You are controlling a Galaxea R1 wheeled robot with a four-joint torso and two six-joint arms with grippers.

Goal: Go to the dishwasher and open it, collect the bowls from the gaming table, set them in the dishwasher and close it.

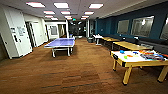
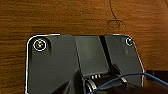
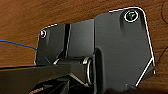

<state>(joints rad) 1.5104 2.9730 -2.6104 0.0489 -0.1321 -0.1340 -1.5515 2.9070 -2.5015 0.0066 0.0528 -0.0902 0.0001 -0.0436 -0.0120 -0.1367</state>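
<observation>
Head view, gaming table (image 1: 135, 60) at right with bowls (image 1: 126, 55) on top, fingers' state on both arms cannot be told

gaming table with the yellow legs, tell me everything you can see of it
The rectangular gaming table with a glossy white top and yellow sides and legs stands on the brown wood-look floor at the right of the head view, a black slot in its near end. On the top lie small colourful things, among them a blue bowl, an orange one and a light green one, beside a multicoloured heap.
</observation>
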